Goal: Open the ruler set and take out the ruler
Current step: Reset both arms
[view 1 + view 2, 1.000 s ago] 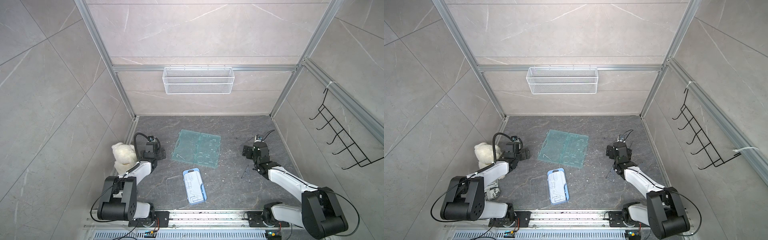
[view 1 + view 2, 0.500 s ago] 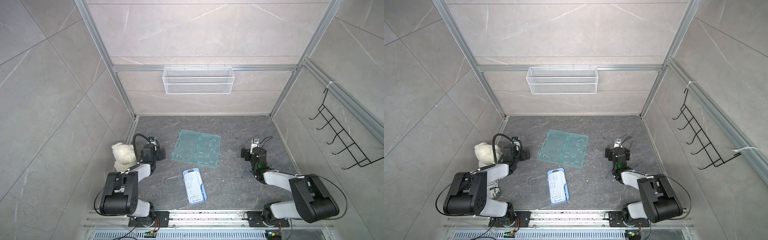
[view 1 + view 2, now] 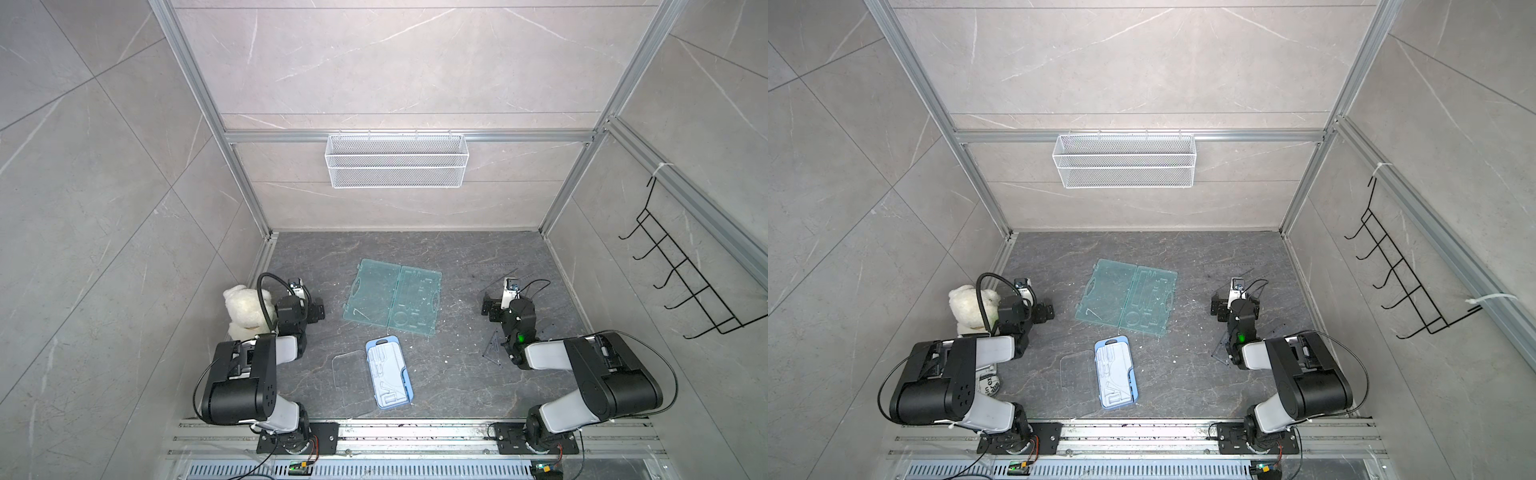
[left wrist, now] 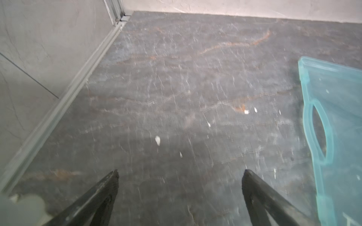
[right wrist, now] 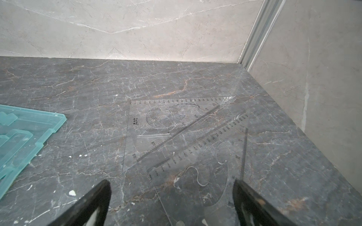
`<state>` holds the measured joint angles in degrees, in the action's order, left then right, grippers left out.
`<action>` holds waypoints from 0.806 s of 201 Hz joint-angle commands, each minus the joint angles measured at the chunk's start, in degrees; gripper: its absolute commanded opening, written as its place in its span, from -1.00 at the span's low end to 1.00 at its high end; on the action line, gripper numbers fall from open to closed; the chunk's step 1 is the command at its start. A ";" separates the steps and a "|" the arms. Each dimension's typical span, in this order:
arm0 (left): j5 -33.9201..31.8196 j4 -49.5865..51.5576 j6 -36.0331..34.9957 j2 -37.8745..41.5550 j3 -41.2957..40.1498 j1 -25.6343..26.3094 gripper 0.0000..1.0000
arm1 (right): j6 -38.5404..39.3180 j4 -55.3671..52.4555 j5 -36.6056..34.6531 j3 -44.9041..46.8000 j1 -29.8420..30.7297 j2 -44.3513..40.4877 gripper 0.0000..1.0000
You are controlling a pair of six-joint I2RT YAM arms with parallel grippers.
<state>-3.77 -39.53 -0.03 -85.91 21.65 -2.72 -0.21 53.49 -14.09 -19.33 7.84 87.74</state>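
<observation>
We find the translucent teal plastic ruler-set case (image 3: 392, 297) lying opened flat at mid-surface, its moulded recesses facing up. Two clear plastic triangular rulers (image 5: 168, 125) lie side by side on the dark marbled surface (image 5: 98, 82), apart from the case and just in front of the right gripper (image 5: 172, 183). Both arms are folded low. The right gripper and the left gripper (image 4: 180, 174) are spread wide, holding nothing.

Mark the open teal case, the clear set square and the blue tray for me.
Open teal case (image 3: 395, 297): a top view, central hinge.
Clear set square (image 5: 135, 120): right wrist view, printed mark.
Blue tray (image 3: 389, 374): a top view, moulded middle.
</observation>
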 commanded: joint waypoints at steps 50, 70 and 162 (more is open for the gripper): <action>2.89 -8.07 0.18 -0.57 -0.20 -0.58 0.98 | -0.91 1.26 4.42 0.01 -1.54 0.23 1.00; 3.24 -7.98 0.17 -0.49 -0.20 -0.77 0.98 | -0.90 1.37 4.40 0.00 -1.58 0.23 1.00; 13.45 -8.74 -2.12 0.09 -1.16 -2.23 0.98 | -0.67 1.61 4.24 0.15 -1.59 0.10 0.99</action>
<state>7.18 -45.10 -0.45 -86.72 20.34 -4.56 -0.38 53.84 -10.39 -19.33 6.39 87.77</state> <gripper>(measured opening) 0.988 0.994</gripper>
